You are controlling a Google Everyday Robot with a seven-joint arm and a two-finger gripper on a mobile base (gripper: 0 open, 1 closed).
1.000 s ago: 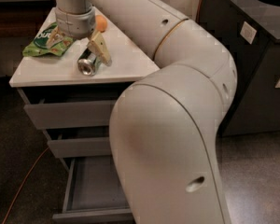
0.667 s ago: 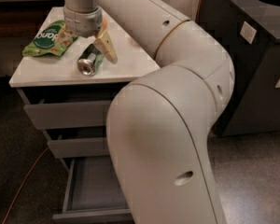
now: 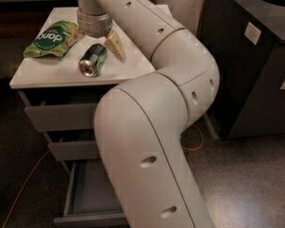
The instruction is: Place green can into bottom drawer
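Note:
The green can (image 3: 92, 60) lies on its side on the white cabinet top (image 3: 47, 72), with its shiny silver end toward the front. My gripper (image 3: 97, 44) hangs over the can's far end. It is open, with one yellowish finger (image 3: 116, 46) to the right of the can and the other toward the snack bag. The can rests on the top and is not lifted. The bottom drawer (image 3: 88, 194) is pulled out below; its shallow grey inside shows, partly hidden by my arm.
A flat green snack bag (image 3: 52, 38) lies left of the can. Two closed grey drawers (image 3: 61, 115) sit above the open one. A black bin (image 3: 256, 61) stands to the right. An orange cable (image 3: 19, 189) runs on the floor. My arm (image 3: 152, 141) fills the foreground.
My gripper has come down a little and shifted right over the can's far end. The can has stayed on the top. My elbow has swung to the left.

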